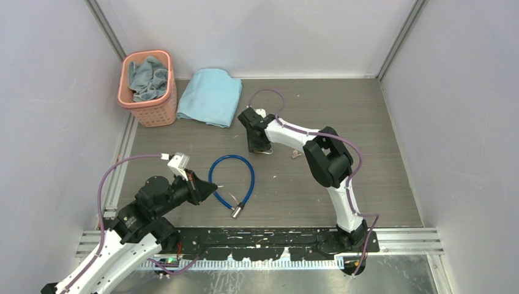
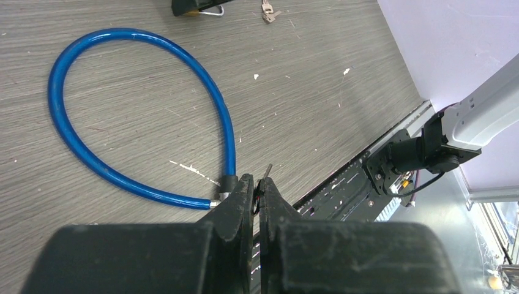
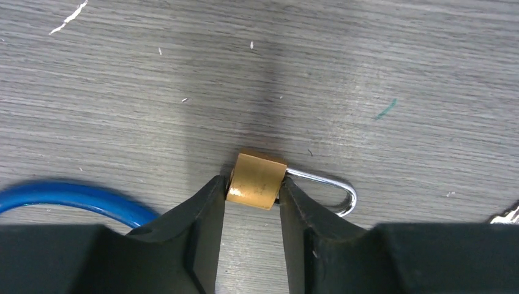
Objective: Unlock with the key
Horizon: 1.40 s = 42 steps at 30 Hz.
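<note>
My left gripper (image 1: 211,188) (image 2: 257,184) is shut on the key; only its thin grey tip (image 2: 268,169) pokes out past the fingertips. It hangs well above the table by the blue cable (image 1: 232,157) (image 2: 122,35) and the cable's silver end (image 1: 237,211). My right gripper (image 1: 257,147) (image 3: 253,187) is closing on the small brass padlock (image 3: 257,180), which lies on the table with its silver shackle (image 3: 333,187) closed and pointing right. A second small key (image 1: 296,154) (image 2: 267,11) lies on the table right of the padlock.
A pink basket (image 1: 150,110) holding a cloth stands at the back left, with a folded light-blue towel (image 1: 211,97) beside it. Walls close in on both sides. A metal rail (image 1: 404,236) runs along the near edge.
</note>
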{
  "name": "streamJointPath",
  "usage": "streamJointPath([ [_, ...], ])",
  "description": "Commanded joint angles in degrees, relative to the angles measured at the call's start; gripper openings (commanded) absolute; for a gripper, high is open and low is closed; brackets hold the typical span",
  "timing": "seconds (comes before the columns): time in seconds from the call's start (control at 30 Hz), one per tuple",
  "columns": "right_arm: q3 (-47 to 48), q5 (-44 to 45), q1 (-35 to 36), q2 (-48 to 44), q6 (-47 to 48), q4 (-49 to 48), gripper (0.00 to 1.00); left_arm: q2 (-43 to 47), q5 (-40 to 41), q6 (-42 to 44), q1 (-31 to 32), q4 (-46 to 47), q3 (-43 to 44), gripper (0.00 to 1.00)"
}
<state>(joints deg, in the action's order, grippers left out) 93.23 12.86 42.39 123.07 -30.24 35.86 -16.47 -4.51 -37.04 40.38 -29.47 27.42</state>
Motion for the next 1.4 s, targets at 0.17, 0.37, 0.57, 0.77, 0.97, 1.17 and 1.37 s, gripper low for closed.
streamJointPath([
  [0.17, -2.43, -5.27, -0.08, -3.29, 6.14, 0.56, 0.23, -1.43, -0.06, 0.5, 0.14, 2.18, 1.28, 0.0],
  [0.37, -12.34, -9.15, 1.41, -11.44, 10.23, 4.94, 0.17, -1.62, -0.8, 0.56, 0.14, 2.95, 0.85, 0.0],
  [0.57, -20.6, -9.89, 5.84, -18.85, 11.45, 9.85, 0.19, -2.28, -2.03, 0.24, 0.14, 5.18, -0.34, 0.0],
  [0.77, -27.42, -2.95, 7.66, -25.85, 4.0, 11.57, 0.65, -2.25, -2.62, -0.37, 0.15, 5.77, -1.08, 0.0],
  [0.97, -30.87, -1.8, 7.62, -35.71, -4.97, 9.95, 0.94, -2.32, -3.49, -0.93, 0.16, 7.05, -1.75, 0.0],
  [1.17, -41.75, -14.05, 8.37, -44.71, -25.16, 0.04, 0.94, -2.24, -3.56, -0.54, 0.15, 7.32, -2.01, 0.0],
  [1.37, -50.75, -16.23, 11.28, -48.39, -35.21, -10.09, 0.94, -2.35, -3.65, -0.16, 0.14, 8.72, -2.96, 0.0],
])
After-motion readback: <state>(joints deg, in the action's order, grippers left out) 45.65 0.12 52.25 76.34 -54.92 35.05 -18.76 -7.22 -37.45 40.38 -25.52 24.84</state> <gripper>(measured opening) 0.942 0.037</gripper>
